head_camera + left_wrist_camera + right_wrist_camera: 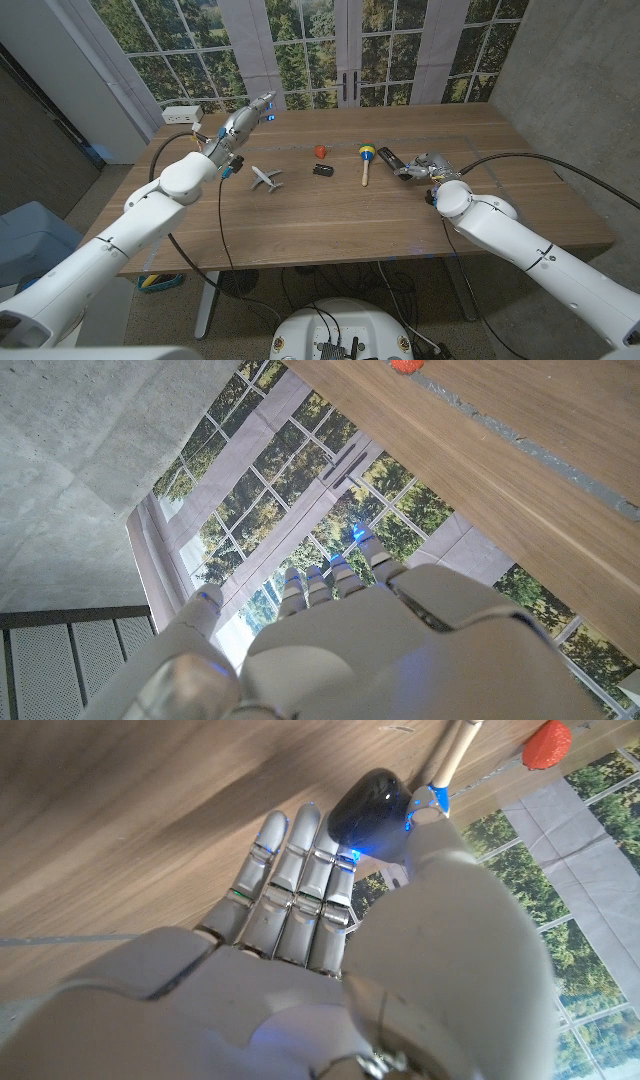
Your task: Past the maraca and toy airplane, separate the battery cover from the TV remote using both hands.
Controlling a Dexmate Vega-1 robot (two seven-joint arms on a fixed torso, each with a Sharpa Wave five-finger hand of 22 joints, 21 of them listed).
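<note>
Presently, the black oblong TV remote [388, 158] lies on the wooden table [330, 215] at the far right, just right of the yellow-and-blue maraca with a pale wooden handle [366, 162]. The right hand [418, 167] is at the remote's near end; in the right wrist view its fingers [290, 880] lie straight along the tabletop with the thumb against the remote's rounded black end [368, 808], but whether it actually grips cannot be told. The left hand [240, 125] is raised above the table's far left, fingers extended together, holding nothing. A small grey toy airplane [265, 178] sits near the left forearm. A small black rectangular piece [323, 170] and a red object [320, 151] lie mid-table.
</note>
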